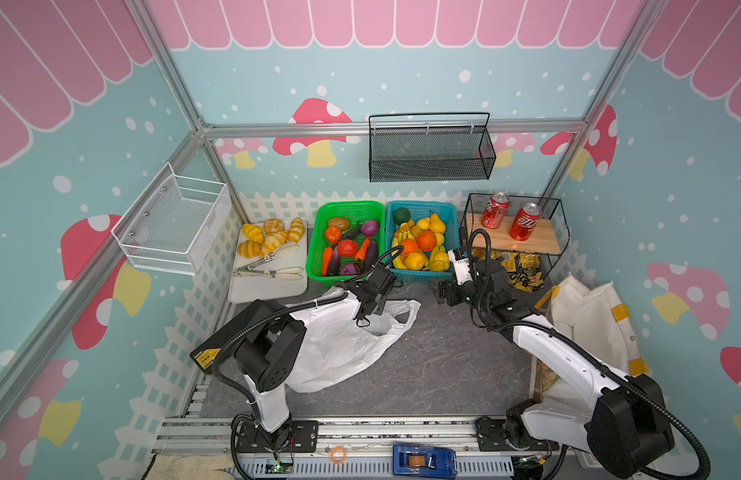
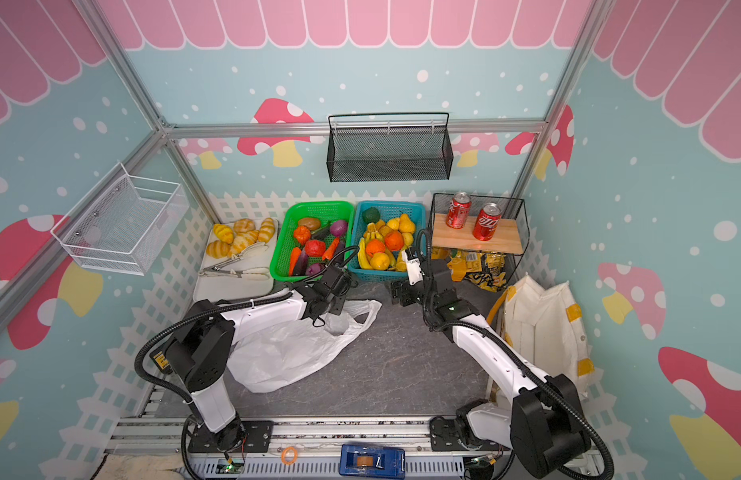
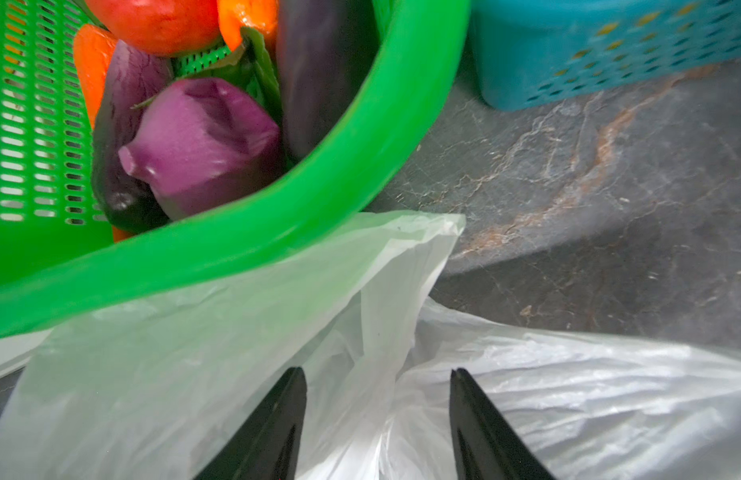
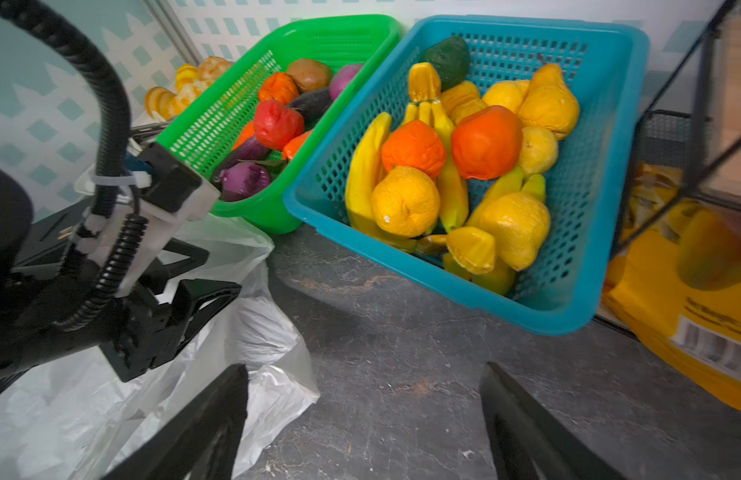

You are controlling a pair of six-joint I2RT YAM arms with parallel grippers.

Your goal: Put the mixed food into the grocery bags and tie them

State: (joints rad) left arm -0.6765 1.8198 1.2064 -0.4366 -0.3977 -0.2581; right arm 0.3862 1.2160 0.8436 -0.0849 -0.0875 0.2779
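White plastic bag (image 3: 219, 374) film ridges up between your left pincer's (image 3: 377, 372) half-spread jaws, not visibly pinched. Your right pincer (image 4: 364, 368), spread wide and empty, is nearer the blue basket (image 4: 609, 54) just ahead of it, which holds oranges (image 4: 414, 147) and yellow pears (image 4: 514, 228). Snack packets (image 4: 672, 299) lie to its right.
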